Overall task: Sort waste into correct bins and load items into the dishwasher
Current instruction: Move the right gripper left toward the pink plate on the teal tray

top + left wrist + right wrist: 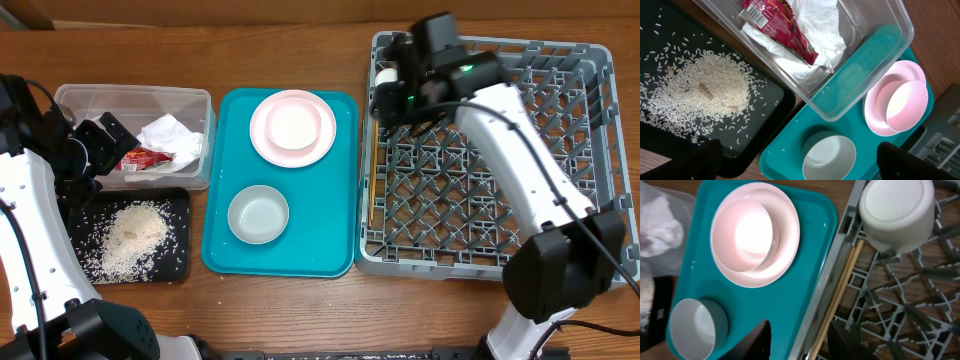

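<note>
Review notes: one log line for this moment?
left gripper open | right gripper open | cup, chopsticks in rack | plate, pink bowl, grey bowl on teal tray

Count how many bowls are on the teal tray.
2. A pink bowl sits on the pink plate at the far end of the teal tray. A grey-green bowl stands alone at the near end. None appears hidden.

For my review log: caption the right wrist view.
White cup upside-down in grey peg rack, wooden chopsticks alongside; pink plate on teal tray.
</note>
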